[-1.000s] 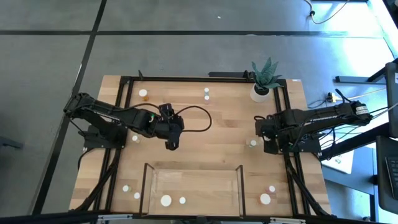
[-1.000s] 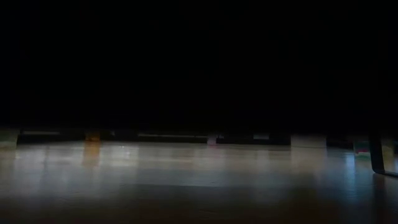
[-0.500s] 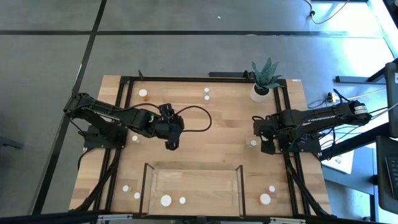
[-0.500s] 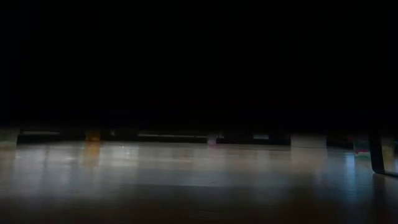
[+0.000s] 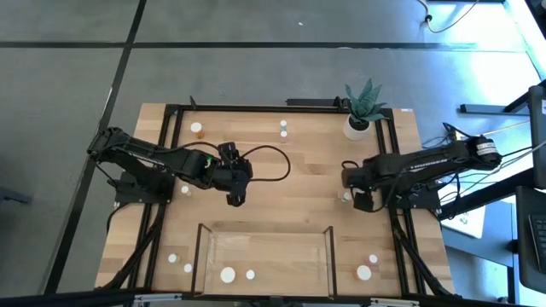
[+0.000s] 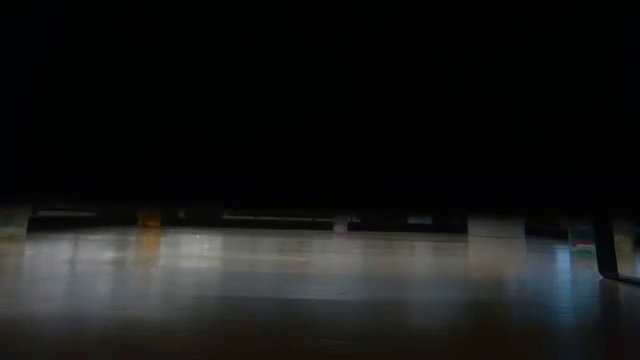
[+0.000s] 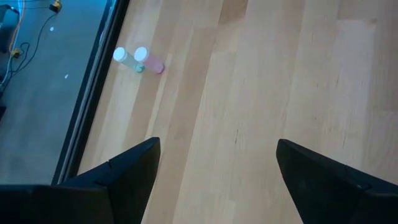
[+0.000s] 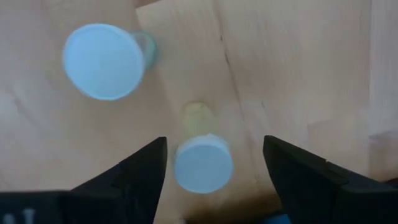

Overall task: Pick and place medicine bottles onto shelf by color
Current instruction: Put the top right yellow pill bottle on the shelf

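Right wrist view is showing the right claw hanging over the tabletop with its fingers standing apart around a small white-capped bottle, not clamping it; a wider bottle is standing nearby. Overhead, the left claw is waiting mid-tabletop, fingers apart and holding nothing. The shelf is sitting at the near edge, carrying two bottles.

A robotics lab, this: two dark arms bolted to a wooden table on grey floor, cables trailing at two o'clock, potted plant at one.
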You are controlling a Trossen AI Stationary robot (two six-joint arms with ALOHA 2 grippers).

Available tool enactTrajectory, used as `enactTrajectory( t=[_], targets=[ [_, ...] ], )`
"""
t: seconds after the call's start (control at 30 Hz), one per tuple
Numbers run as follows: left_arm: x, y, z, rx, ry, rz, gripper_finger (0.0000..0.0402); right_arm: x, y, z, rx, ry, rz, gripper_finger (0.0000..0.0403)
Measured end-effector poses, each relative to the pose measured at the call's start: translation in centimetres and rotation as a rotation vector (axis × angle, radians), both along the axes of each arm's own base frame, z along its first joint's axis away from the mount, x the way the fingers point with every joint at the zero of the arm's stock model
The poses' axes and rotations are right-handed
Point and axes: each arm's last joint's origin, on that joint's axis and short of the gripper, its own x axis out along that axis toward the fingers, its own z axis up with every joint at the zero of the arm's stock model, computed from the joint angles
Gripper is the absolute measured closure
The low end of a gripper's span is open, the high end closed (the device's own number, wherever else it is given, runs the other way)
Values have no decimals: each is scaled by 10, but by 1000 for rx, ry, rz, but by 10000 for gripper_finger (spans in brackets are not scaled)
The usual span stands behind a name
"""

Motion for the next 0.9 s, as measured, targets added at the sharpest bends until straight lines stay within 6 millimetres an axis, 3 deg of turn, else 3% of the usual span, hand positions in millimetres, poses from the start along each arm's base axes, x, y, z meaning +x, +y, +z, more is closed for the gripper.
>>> enactTrajectory(
  t=[0.17,0.63,0.9],
  targets=[
    [0,0,0,0,0,0,86,2,0,-3,-3,15,3,158],
    [0,0,0,1,0,0,86,4,0,-3,-1,0,4,280],
    [0,0,0,1,0,0,86,13,1,11,2,-50,4,283]
  ],
)
